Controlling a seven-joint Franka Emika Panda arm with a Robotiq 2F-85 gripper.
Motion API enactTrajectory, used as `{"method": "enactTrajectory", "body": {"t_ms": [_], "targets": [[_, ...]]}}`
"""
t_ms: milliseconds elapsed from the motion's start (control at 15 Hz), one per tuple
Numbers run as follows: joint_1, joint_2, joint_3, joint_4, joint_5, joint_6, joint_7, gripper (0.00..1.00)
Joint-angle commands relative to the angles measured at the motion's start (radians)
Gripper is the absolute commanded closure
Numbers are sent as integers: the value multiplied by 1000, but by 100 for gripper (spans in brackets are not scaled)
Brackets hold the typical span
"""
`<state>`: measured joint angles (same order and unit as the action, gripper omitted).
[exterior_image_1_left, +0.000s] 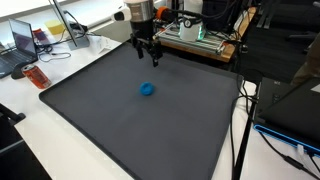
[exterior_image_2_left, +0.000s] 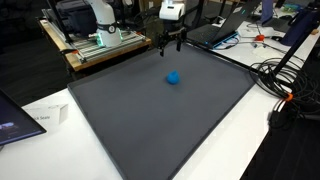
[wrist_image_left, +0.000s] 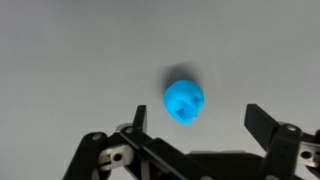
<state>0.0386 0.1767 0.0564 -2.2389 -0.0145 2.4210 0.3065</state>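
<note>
White is the counter (exterior_image_1_left: 45, 125), and most of it is covered by a big dark grey mat (exterior_image_1_left: 130, 130). The gripper (exterior_image_1_left: 150, 58) is held wide open and empty above the mat, near its far edge. A small blue ball (exterior_image_1_left: 147, 88) is seen on the mat some way in from that edge, not touched by the gripper.

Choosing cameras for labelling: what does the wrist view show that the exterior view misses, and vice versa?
Wrist only: the blue ball close up with its uneven surface, and two spread fingers at the bottom edge.
Exterior only: the edges of the dark mat, the white table around it, a laptop, and the arm above the gripper, which hangs apart from the ball.
Shared: the ball, the mat surface, and the open gripper holding nothing.
</note>
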Motion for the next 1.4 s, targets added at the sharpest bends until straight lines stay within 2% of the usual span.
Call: {"method": "enactTrajectory", "body": {"t_ms": [0, 333, 667, 867, 1067, 1200, 1333], "targets": [[15, 58, -3, 27, 31, 26, -40, 0], [27, 108, -7, 3, -12, 112, -122, 0], [74, 144, -46, -42, -111, 261, -82, 0], [114, 168, -92, -53, -181, 305, -32, 0], [140, 199, -115, -44, -201, 329, -13, 1], [157, 219, -130, -33, -205, 341, 0, 7], [170, 232, -141, -27, -200, 349, 5, 28]]}}
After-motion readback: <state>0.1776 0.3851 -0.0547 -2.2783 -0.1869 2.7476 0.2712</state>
